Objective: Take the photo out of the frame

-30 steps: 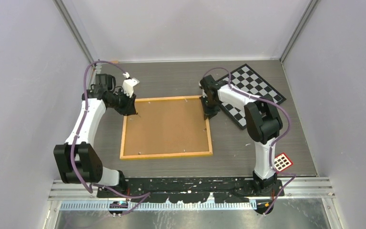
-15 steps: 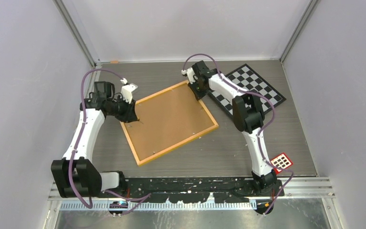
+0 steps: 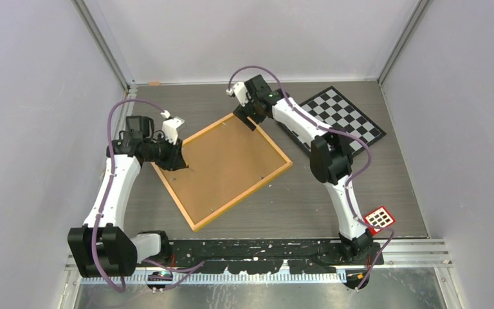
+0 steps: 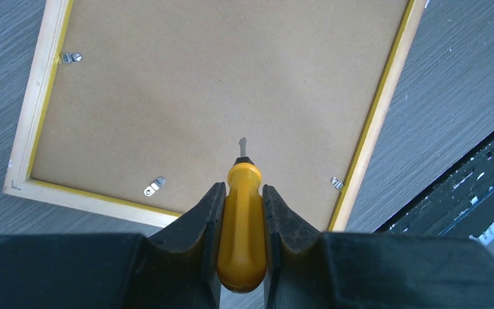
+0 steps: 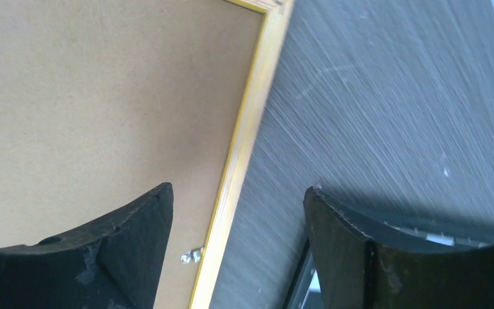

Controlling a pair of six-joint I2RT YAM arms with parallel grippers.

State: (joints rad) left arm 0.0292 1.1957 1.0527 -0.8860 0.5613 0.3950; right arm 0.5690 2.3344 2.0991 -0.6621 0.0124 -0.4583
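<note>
The yellow-orange frame [image 3: 244, 196] lies face down and turned at an angle on the table, its brown back [image 3: 222, 168] up. The photo is hidden under that back. Small metal clips [image 4: 155, 187] sit along the inner edge. My left gripper [image 3: 180, 161] hovers over the frame's left corner, shut on a yellow-handled screwdriver [image 4: 244, 219] whose tip points at the back. My right gripper [image 3: 247, 120] is at the frame's far corner, open. In the right wrist view the frame's rail [image 5: 247, 129] and a clip [image 5: 193, 256] lie between its fingers [image 5: 135, 219], untouched.
A black-and-white checkerboard [image 3: 347, 116] lies at the back right, close to the frame's far corner. A small red-edged grid tag [image 3: 381, 219] sits by the right arm's base. Grey walls close in the table on three sides.
The frame has swung counter-clockwise, its far right corner dragged left and back by my right gripper, which then opened. My left gripper, still holding the screwdriver, shifted slightly nearer.
</note>
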